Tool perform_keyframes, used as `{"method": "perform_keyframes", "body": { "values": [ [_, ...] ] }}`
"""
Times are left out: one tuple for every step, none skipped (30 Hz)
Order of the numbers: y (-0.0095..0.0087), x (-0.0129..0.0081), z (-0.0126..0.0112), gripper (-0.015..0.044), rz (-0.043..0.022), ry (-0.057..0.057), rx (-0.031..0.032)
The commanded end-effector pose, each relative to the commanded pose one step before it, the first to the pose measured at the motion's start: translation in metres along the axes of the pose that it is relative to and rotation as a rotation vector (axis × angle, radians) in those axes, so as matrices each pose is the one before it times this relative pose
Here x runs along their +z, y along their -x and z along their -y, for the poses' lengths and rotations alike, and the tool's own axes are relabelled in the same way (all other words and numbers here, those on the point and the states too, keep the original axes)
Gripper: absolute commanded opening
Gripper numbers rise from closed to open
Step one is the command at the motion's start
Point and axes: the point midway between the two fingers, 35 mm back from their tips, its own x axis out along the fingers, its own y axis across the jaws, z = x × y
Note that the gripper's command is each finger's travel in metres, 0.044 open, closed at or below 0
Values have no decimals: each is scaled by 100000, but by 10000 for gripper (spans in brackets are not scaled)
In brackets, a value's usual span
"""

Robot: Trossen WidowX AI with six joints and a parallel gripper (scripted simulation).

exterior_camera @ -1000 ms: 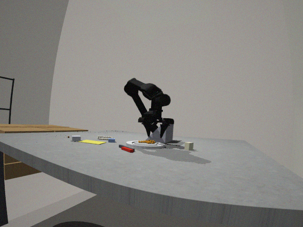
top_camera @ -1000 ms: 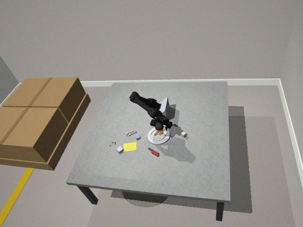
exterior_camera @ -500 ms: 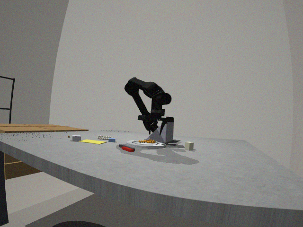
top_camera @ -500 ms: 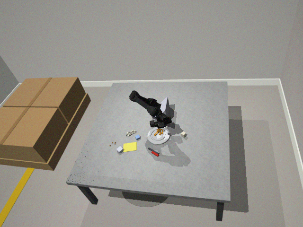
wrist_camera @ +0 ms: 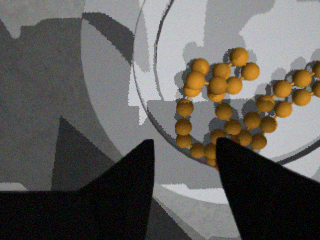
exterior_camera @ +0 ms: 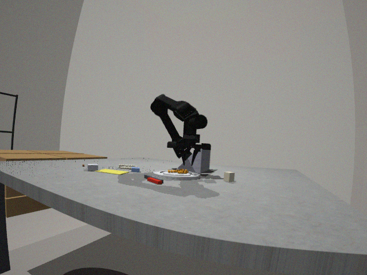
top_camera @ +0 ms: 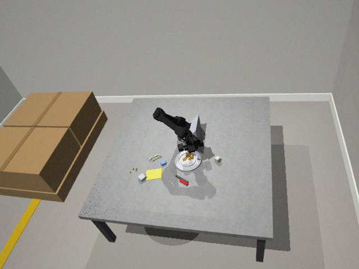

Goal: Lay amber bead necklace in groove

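Observation:
The amber bead necklace [top_camera: 188,157] [exterior_camera: 178,171] [wrist_camera: 235,105] lies bunched in a loose heap on the round white bead board [top_camera: 185,167] [exterior_camera: 166,173] [wrist_camera: 155,60], mostly inside the ring of the groove. Part of the strand lies along the groove's near arc in the wrist view. My gripper [top_camera: 189,150] [exterior_camera: 188,162] [wrist_camera: 184,147] hangs a little above the board's back edge and points down. Its fingers are drawn partly together with a clear gap, and nothing is between them. The beads lie below and beyond the fingertips.
A grey block [top_camera: 198,127] [exterior_camera: 203,160] stands right behind the board. Around the board lie a red and grey bar [top_camera: 182,180] [exterior_camera: 153,180], a yellow sheet [top_camera: 153,174], a blue cube [top_camera: 163,162], a pale cube [top_camera: 141,176], a beige cube [top_camera: 217,158] [exterior_camera: 229,176] and a white bead string [top_camera: 155,157]. Cardboard boxes [top_camera: 43,139] stand left of the table.

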Motion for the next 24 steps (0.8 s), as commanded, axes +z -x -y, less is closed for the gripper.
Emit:
{"method": "perform_keyframes", "body": {
  "values": [
    [-499, 33, 25, 120, 80, 180, -189],
    [-163, -5, 7, 120, -35, 35, -23],
    [-163, -6, 7, 120, -36, 35, -23],
    [-163, -7, 7, 120, -36, 35, -24],
    [-162, -8, 7, 120, -37, 35, -24],
    [-162, -9, 7, 120, -37, 35, -25],
    [-162, -10, 7, 120, -38, 35, -25],
    [-162, -11, 8, 120, -39, 35, -26],
    [-161, -12, 8, 120, -39, 34, -27],
    [-161, -13, 8, 120, -40, 34, -27],
    [-161, -14, 8, 120, -40, 34, -28],
    [-161, -15, 8, 120, -41, 34, -28],
    [-161, -16, 8, 120, -42, 34, -29],
    [-160, -17, 8, 120, -42, 34, -29],
    [-160, -18, 8, 120, -43, 34, -30],
    [-160, -18, 8, 120, -43, 34, -30],
    [-128, -16, 7, 120, -35, 27, -25],
    [-77, -10, 4, 120, -21, 17, -15],
    [-26, -3, 1, 120, -7, 6, -5],
    [0, 0, 0, 120, 0, 0, 0],
    [0, 0, 0, 120, 0, 0, 0],
    [0, 0, 0, 120, 0, 0, 0],
    [0, 0, 0, 120, 0, 0, 0],
    [0, 0, 0, 120, 0, 0, 0]
  ]
}}
